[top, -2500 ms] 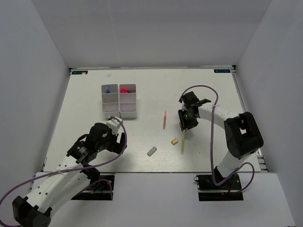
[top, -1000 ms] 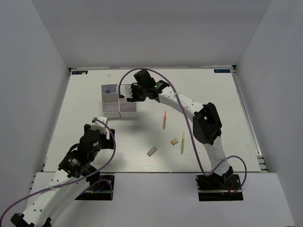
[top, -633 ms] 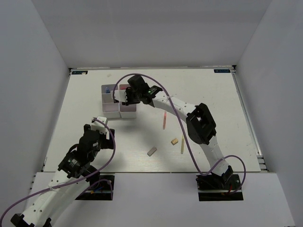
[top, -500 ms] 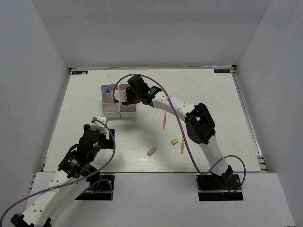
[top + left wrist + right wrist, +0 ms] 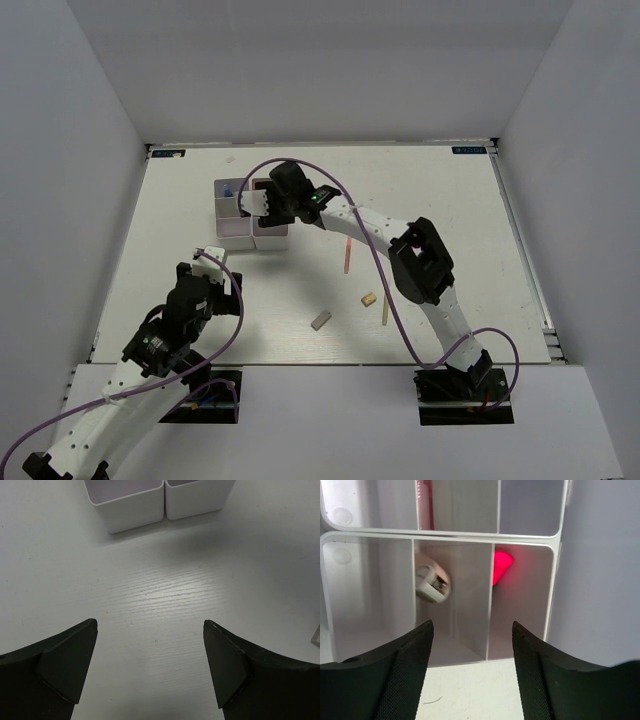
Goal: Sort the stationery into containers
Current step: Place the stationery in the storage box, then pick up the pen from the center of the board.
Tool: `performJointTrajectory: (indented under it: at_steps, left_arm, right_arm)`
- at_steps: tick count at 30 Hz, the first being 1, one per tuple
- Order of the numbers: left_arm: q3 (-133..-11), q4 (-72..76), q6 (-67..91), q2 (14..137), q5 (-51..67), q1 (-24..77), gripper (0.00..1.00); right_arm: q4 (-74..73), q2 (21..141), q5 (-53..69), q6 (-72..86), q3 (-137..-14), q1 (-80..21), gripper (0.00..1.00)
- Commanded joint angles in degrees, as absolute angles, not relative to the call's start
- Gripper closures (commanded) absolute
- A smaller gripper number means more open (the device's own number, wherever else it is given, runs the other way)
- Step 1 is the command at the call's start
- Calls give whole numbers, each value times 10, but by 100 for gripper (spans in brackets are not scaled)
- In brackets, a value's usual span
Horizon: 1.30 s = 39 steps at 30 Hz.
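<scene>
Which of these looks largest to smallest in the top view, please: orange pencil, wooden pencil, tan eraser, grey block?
1. Wooden pencil, only slightly longer than the next, so a close call.
2. Orange pencil.
3. Grey block.
4. Tan eraser.

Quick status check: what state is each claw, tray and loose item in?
left claw: open, empty, over the table
right claw: open, empty, over the trays
trays: upright, side by side
white item: inside a middle compartment, blurred
red item: inside neighbouring end compartment
orange pencil: flat on table
wooden pencil: flat on table
tan eraser: on table
grey eraser: on table
</scene>
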<state>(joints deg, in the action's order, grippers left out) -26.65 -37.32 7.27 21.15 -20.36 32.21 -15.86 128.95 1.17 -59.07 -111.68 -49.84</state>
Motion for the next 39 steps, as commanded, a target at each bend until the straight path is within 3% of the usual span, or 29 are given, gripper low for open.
performJointTrajectory:
  at_steps: [1, 6, 8, 11, 12, 13, 15, 16, 17, 19, 22, 23, 24, 26, 27, 32, 35, 39]
  left_arm:
    - [-263, -369, 69, 206, -205, 319, 3]
    - [-263, -367, 68, 207, -192, 319, 5]
    - [-258, -359, 64, 210, -163, 320, 13]
    - [-255, -345, 58, 226, -112, 320, 36]
    - [-256, -344, 57, 231, -99, 319, 42]
    - [-255, -340, 52, 236, -89, 321, 57]
    - [-258, -334, 48, 259, -46, 319, 73]
    - [-258, -331, 47, 273, -29, 319, 81]
    - [-263, -329, 47, 280, -20, 319, 93]
    - [-266, -317, 49, 314, 25, 319, 100]
    - [-291, -307, 59, 371, 105, 319, 94]
    - [-299, -308, 63, 387, 120, 320, 71]
    - [-314, -310, 63, 431, 140, 322, 64]
    - [-336, -319, 54, 456, 165, 342, 55]
    - [-351, -323, 48, 481, 169, 347, 44]
    - [-354, -325, 36, 513, 146, 376, 39]
    - [-330, -331, 29, 479, 123, 378, 36]
    - [-310, -349, 20, 412, 70, 377, 24]
  right_arm:
    - [-133, 1274, 3, -591, -1101, -504, 33]
    - [-129, 1250, 3, -580, -1079, -508, 33]
    - [-133, 1221, 3, -563, -1070, -512, 33]
    - [-140, 1161, 3, -518, -1052, -516, 40]
    - [-155, 1156, 3, -489, -1049, -514, 44]
    - [-164, 1145, 4, -476, -1048, -515, 54]
    - [-199, 1102, 1, -411, -1046, -514, 72]
    - [-208, 1093, 3, -397, -1041, -512, 96]
    - [-220, 1075, -40, -367, -1036, -509, 100]
    - [-269, 1048, -65, -321, -1014, -508, 100]
    - [-336, 1026, -99, -198, -968, -483, 100]
    - [-372, 1024, -96, -176, -961, -471, 76]
    - [-394, 1025, -75, -155, -956, -463, 65]
    - [-464, 1037, -37, -78, -954, -437, 62]
    - [-475, 1048, -6, -61, -954, -411, 65]
    - [-507, 1101, 35, 44, -959, -376, 68]
    - [-527, 1152, 57, 64, -994, -359, 61]
    - [-552, 1214, 69, 82, -1081, -351, 58]
